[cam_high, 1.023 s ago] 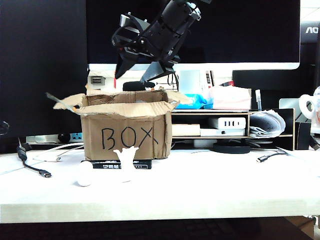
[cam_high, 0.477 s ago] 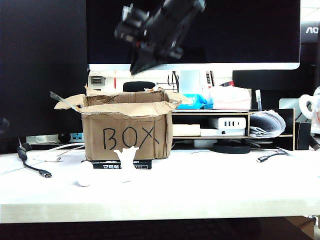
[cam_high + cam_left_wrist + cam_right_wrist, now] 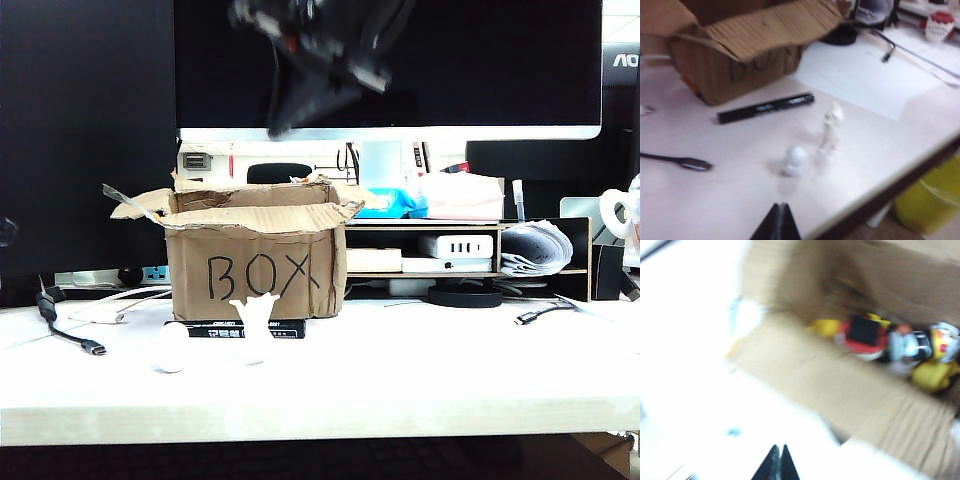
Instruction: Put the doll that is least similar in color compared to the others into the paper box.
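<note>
Inside the paper box (image 3: 252, 255), the doll (image 3: 920, 347) is lying among other bright toys.

High above the box, toward twelve o'clock, the right gripper (image 3: 285, 110) is showing as a dark blur with its jaws pressed together, holding nothing. The left gripper (image 3: 779, 212) is hanging over the near table edge, fingertips meeting, also empty. At six o'clock of the box, the white egg figure (image 3: 171, 349) and the raised-arm figure (image 3: 254, 325) are standing beside a black pen (image 3: 766, 107).
</note>
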### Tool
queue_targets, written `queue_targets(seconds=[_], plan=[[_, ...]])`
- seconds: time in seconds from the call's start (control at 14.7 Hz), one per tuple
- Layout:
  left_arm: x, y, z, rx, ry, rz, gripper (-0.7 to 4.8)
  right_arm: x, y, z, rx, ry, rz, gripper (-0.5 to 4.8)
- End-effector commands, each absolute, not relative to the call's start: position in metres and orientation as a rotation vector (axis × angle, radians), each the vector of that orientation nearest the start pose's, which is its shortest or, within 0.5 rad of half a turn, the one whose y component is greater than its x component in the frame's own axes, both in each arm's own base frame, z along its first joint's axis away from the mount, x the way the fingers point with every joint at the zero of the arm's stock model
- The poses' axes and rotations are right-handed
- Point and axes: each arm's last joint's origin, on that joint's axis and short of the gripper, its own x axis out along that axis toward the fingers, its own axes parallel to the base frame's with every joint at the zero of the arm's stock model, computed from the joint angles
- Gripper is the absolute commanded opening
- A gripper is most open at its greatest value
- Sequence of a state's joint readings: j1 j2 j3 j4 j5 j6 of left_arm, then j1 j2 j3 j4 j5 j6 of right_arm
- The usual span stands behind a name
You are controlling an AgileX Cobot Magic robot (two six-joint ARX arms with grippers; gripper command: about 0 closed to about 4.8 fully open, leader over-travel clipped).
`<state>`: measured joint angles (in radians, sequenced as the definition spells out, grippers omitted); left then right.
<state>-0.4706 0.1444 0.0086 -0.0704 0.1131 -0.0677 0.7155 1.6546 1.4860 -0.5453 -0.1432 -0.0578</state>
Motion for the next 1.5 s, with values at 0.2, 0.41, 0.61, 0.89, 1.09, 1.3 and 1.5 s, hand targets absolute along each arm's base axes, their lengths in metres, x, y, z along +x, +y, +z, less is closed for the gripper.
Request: queue_targets(seconds=[0.2,0.41,0.61,0.89,1.09,1.3,1.5], plan=[[0.095,-0.036,0.152,-0.05,0.172,-0.447,-0.05,0.203,0.212,0.32,-0.192,0.495,0.822,-0.06],[0.093,-0.03,0.157,-0.059,0.109,-0.404,-0.05,0.166,0.189,0.31,-0.118,0.369,0.865,-0.06],[0.094,-0.025,0.158,-0.062,0.101,-0.348,-0.05,0.132,0.176,0.295,-0.055,0.234,0.866,-0.06],[0.096,-0.013,0.159,-0.068,0.084,-0.224,-0.05,0.094,0.175,0.278,-0.032,0.115,0.739,-0.05],[0.097,-0.007,0.159,-0.07,0.081,-0.154,-0.05,0.093,0.172,0.268,-0.027,0.093,0.617,-0.05],[0.097,-0.006,0.159,-0.07,0.08,-0.147,-0.05,0.095,0.167,0.265,-0.045,0.09,0.437,-0.06],[0.097,-0.006,0.159,-0.07,0.08,-0.147,-0.05,0.095,0.167,0.266,-0.04,0.086,0.433,-0.05]])
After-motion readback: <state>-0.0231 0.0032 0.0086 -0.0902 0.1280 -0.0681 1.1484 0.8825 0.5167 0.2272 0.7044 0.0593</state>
